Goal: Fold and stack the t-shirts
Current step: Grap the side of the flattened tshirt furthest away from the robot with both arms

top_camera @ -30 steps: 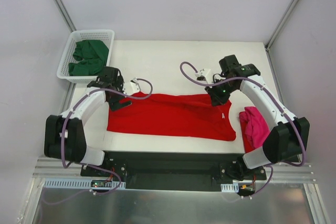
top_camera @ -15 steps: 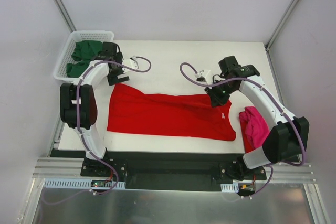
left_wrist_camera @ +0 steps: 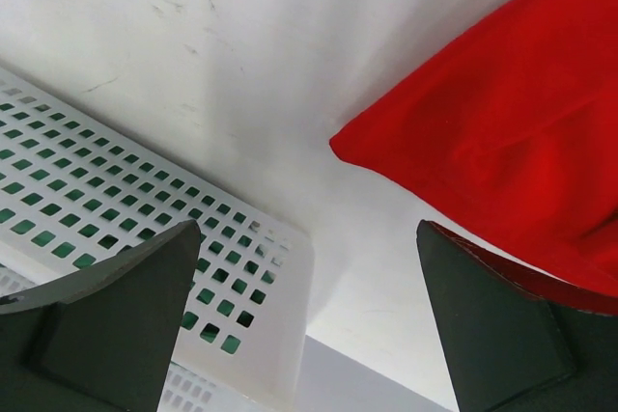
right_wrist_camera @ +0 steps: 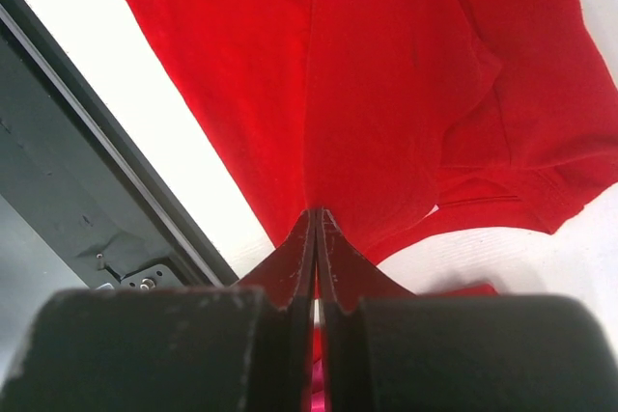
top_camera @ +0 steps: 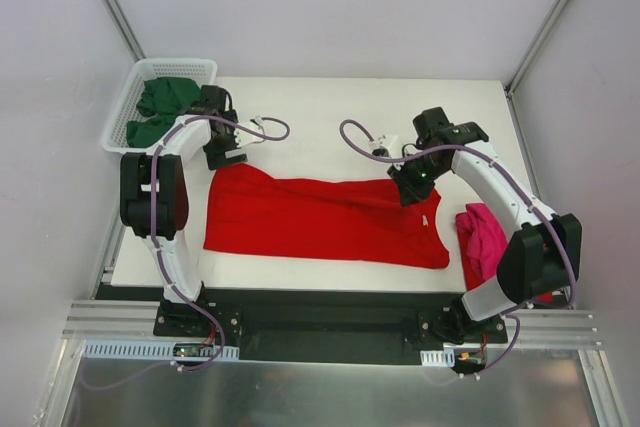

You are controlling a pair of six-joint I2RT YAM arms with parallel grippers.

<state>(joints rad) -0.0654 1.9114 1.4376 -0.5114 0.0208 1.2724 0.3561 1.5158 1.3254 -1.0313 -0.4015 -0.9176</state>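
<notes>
A bright red t-shirt (top_camera: 320, 219) lies spread across the middle of the white table; it also shows in the left wrist view (left_wrist_camera: 502, 123) and the right wrist view (right_wrist_camera: 386, 74). My right gripper (top_camera: 410, 190) is shut on its far right edge, and the jaws pinch red cloth at their tip (right_wrist_camera: 317, 211). My left gripper (top_camera: 222, 154) is open and empty just beyond the shirt's far left corner, with its fingers wide apart (left_wrist_camera: 309, 238). A magenta-pink t-shirt (top_camera: 487, 237) lies bunched at the right. Dark green t-shirts (top_camera: 160, 112) lie in the basket.
The white lattice basket (top_camera: 175, 64) stands at the far left corner, close to my left gripper, and its wall shows in the left wrist view (left_wrist_camera: 116, 200). The black front rail (right_wrist_camera: 87, 190) runs along the table's near edge. Grey walls enclose the table.
My left gripper has moved off the red shirt's left corner and has swung away toward the basket. My right gripper has stayed shut on the shirt, almost in place.
</notes>
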